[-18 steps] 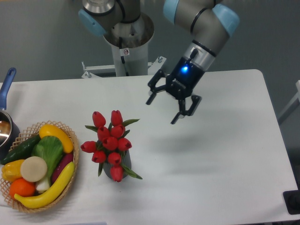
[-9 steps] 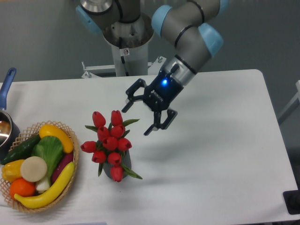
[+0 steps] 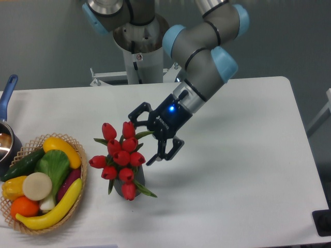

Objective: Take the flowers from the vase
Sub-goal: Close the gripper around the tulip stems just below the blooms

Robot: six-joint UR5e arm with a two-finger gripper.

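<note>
Where glossy red flowers (image 3: 120, 157) crowd, splayed black claw (image 3: 145, 137) beside.

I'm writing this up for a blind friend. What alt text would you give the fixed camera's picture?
A robot arm's open gripper hangs just right of a bunch of red tulip flowers standing in a short dark vase on a white table, not yet holding them. At the left sit a woven basket of fruit and vegetables and part of a blue-handled pot.
</note>
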